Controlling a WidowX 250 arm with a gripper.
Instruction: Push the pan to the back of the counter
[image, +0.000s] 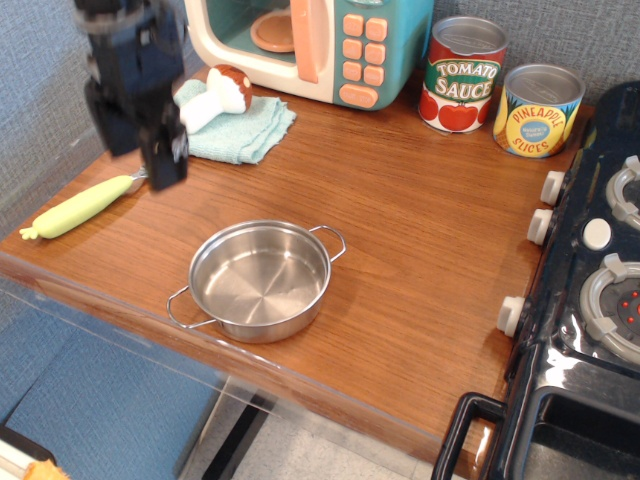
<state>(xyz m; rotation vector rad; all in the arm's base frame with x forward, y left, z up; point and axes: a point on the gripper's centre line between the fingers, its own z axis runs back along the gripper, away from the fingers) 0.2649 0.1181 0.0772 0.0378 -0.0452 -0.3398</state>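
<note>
The small shiny steel pan (260, 280) with two wire loop handles sits near the front edge of the brown wood-grain counter (420, 230), left of centre. My black gripper (137, 148) hangs over the counter's left side, behind and to the left of the pan and well apart from it. Its two fingers stand apart with nothing between them. It hides the bowl of the spoon.
A green-handled spoon (78, 208) lies at the left edge. A teal cloth (245, 125) with a toy mushroom (218, 95) lies at the back left, before a toy microwave (330, 45). Tomato (462, 75) and pineapple (538, 110) cans stand at the back right. A black stove (590, 300) borders the right.
</note>
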